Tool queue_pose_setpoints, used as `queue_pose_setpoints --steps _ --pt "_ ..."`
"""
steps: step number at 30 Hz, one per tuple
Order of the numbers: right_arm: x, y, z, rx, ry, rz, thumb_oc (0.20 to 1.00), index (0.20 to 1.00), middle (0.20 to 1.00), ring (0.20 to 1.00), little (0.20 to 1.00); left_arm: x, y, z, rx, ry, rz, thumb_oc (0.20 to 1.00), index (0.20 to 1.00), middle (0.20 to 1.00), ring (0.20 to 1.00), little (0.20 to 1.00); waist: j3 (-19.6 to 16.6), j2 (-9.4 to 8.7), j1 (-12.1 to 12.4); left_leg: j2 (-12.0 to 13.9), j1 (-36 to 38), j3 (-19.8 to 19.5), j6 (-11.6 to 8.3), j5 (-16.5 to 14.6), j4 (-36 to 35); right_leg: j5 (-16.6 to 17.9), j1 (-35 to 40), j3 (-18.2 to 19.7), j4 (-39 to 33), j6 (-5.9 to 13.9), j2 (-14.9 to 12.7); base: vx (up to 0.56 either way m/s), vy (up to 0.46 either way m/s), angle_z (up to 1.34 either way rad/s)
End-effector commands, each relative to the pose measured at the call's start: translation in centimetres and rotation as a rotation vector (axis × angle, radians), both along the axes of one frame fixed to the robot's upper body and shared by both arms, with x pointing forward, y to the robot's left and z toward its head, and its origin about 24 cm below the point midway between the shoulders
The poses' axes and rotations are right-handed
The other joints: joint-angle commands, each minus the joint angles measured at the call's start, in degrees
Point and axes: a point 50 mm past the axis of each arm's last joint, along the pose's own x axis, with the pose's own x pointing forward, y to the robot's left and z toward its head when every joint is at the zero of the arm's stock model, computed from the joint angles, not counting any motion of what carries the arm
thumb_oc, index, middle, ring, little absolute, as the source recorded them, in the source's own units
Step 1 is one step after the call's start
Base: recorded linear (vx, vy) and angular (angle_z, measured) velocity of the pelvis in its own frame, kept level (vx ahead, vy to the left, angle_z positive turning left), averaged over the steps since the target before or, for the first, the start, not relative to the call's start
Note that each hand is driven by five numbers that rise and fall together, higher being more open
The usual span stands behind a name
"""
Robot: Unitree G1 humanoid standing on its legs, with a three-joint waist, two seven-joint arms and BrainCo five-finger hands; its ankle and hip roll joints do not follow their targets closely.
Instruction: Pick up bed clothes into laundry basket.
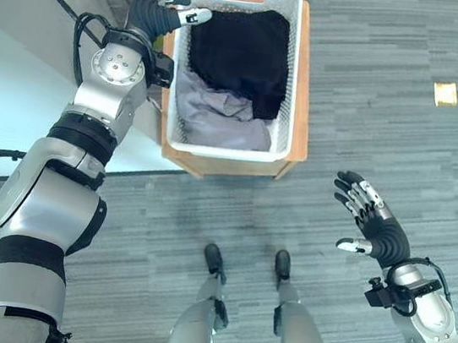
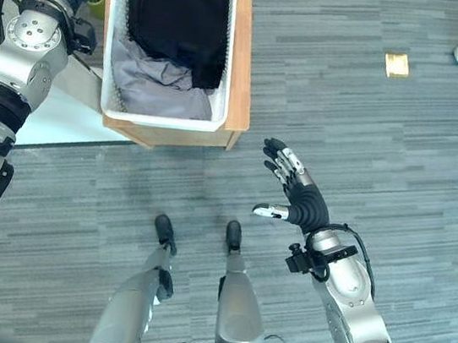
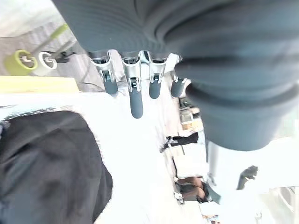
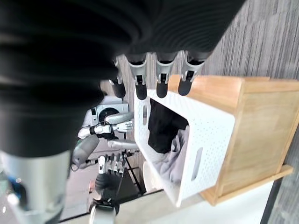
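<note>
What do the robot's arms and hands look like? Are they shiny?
Yes. Both arms are shiny silver-grey with black bands. The left hand and right hand have dark ribbed covers and silver fingers with dark tips.

Bright even daylight, soft shadows — left wrist view overexposed, blurred

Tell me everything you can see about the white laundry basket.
The laundry basket is white, plastic-looking and rectangular, with perforated walls and a slot handle at each end. It stands upright on a wooden box on the grey floor. Inside lie a black garment and, beside it, a pale grey cloth. The left hand, open, hovers by its far left corner.
</note>
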Motion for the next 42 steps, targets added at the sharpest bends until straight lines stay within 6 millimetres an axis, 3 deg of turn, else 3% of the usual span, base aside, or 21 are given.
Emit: queue_pose_setpoints --steps 1,3,6,8,9,12,13,14,15,16,20,23,27,42 --pt "-1.1 -0.8 1.9 0.012 -0.119 -0.007 1.0 1.0 1.0 1.0 1.0 -1.2 -1.0 4.0 -0.018 -0.199 -0.046 1.0 1.0 1.0 1.0 1.0 -4.6 0.95 1.2 1.3 2.5 0.1 -3.22 0.9 0.4 -1.6 2.1 -0.4 3.4 3.42 -1.5 -0.02 -0.015 0.07" --pt "-1.1 -0.9 2.0 0.011 -0.126 -0.013 1.0 1.0 1.0 1.0 1.0 -1.9 -2.0 3.5 -0.029 -0.232 -0.124 1.0 1.0 1.0 1.0 1.0 -5.0 1.27 1.8 1.3 3.0 -0.2 -3.2 0.9 0.4 -1.9 2.6 -0.8 3.7 3.3 -1.5 -0.02 -0.031 0.05" --pt "-0.9 -1.6 2.5 0.014 -0.144 -0.054 1.0 1.0 1.0 1.0 1.0 -3.7 -3.8 -1.5 -0.065 -0.182 -0.328 1.0 1.0 1.0 1.0 1.0 -6.7 2.54 3.2 0.9 5.1 -1.5 -3.1 0.7 0.4 -3.2 4.8 -2.0 5.1 2.89 -1.7 -0.01 -0.039 0.19" --pt "-0.6 -2.4 2.9 0.012 -0.158 -0.093 1.0 1.0 1.0 1.0 1.0 -5.1 -4.3 -7.2 -0.13 -0.051 -0.444 1.0 1.0 1.0 1.0 1.0 -8.8 3.42 4.3 0.3 7.7 -2.9 -2.96 0.4 0.4 -5.2 7.5 -3.2 7.2 2.18 -1.8 -0.01 -0.039 0.54" --pt "-0.4 -2.6 2.7 0.007 -0.145 -0.112 1.0 1.0 1.0 1.0 1.0 -6.8 -3.9 -12.0 -0.232 0.074 -0.49 1.0 1.0 1.0 1.0 1.0 -11.0 3.74 5.2 -0.2 9.7 -3.9 -2.75 0.3 0.4 -6.6 10.0 -4.3 8.2 1.6 -1.9 0.01 -0.053 0.57" --pt "-0.3 -2.8 2.3 0.011 -0.123 -0.128 1.0 1.0 1.0 1.0 1.0 -8.8 -3.1 -16.9 -0.337 0.21 -0.493 1.0 1.0 1.0 1.0 1.0 -13.6 3.81 6.5 -0.8 11.8 -4.6 -2.44 0.0 0.4 -7.4 12.6 -5.1 8.4 1.17 -2.0 0.02 -0.052 0.41" --pt "-0.6 -3.4 1.5 -0.013 -0.087 -0.156 1.0 1.0 1.0 1.0 1.0 -10.6 -2.4 -19.2 -0.376 0.264 -0.474 1.0 1.0 1.0 1.0 1.0 -15.2 3.79 7.3 -1.2 13.0 -5.1 -2.21 0.0 0.4 -7.7 14.2 -5.6 8.1 0.94 -2.0 0.04 -0.053 0.13" --pt "-0.9 -3.8 1.0 -0.024 -0.068 -0.177 1.0 1.0 1.0 1.0 1.0 -11.3 -2.1 -20.2 -0.406 0.289 -0.464 1.0 1.0 1.0 1.0 1.0 -15.9 3.78 7.6 -1.3 13.4 -5.2 -2.08 -0.2 0.4 -7.9 14.8 -5.8 7.9 0.88 -2.1 0.06 -0.067 0.03" --pt "-1.3 -4.7 0.1 -0.051 -0.028 -0.226 1.0 1.0 1.0 1.0 1.0 -12.9 -1.8 -22.7 -0.527 0.342 -0.435 1.0 1.0 1.0 1.0 1.0 -17.6 3.67 8.2 -1.6 14.3 -5.3 -1.72 -0.4 0.4 -8.1 16.1 -6.1 7.6 0.78 -2.1 0.04 -0.049 0.01" --pt "-1.6 -4.9 -0.3 -0.052 -0.01 -0.239 1.0 1.0 1.0 1.0 1.0 -13.5 -1.9 -23.6 -0.567 0.362 -0.428 1.0 1.0 1.0 1.0 1.0 -18.2 3.63 8.4 -1.7 14.6 -5.3 -1.61 -0.5 0.4 -8.1 16.6 -6.1 7.4 0.74 -2.1 0.04 -0.04 -0.01" --pt "-2.4 -5.6 -2.4 -0.034 0.077 -0.293 1.0 1.0 1.0 1.0 1.0 -15.3 -2.7 -25.8 -0.615 0.425 -0.414 1.0 1.0 1.0 1.0 1.0 -20.6 3.64 9.3 -2.1 16.0 -5.6 -1.24 -0.8 0.4 -8.6 18.7 -6.9 6.7 0.52 -2.2 0.03 -0.035 -0.01" --pt "-2.3 -5.2 -3.0 -0.01 0.097 -0.295 1.0 1.0 1.0 1.0 1.0 -15.5 -3.6 -26.7 -0.67 0.448 -0.407 1.0 1.0 1.0 1.0 1.0 -21.6 3.57 9.8 -2.3 16.6 -6.1 -1.15 -0.8 0.4 -9.0 19.9 -7.4 6.5 0.22 -2.0 0.0 -0.048 0.04" --pt "-1.9 -4.4 -3.1 0.014 0.095 -0.273 1.0 1.0 1.0 1.0 1.0 -15.5 -4.5 -26.9 -0.675 0.456 -0.415 1.0 1.0 1.0 1.0 1.0 -22.4 3.68 10.6 -2.3 17.0 -6.7 -1.12 -0.4 0.4 -9.3 20.6 -8.0 6.5 -0.07 -1.7 -0.02 -0.041 0.08" --pt "-1.9 -4.4 -3.3 0.009 0.101 -0.271 1.0 1.0 1.0 1.0 1.0 -16.3 -3.8 -27.9 -0.696 0.483 -0.37 1.0 1.0 1.0 1.0 1.0 -22.9 2.85 11.7 -2.1 17.5 -7.5 -0.96 -0.7 0.4 -9.4 21.6 -8.4 6.5 -0.45 -0.9 0.0 -0.009 0.03"
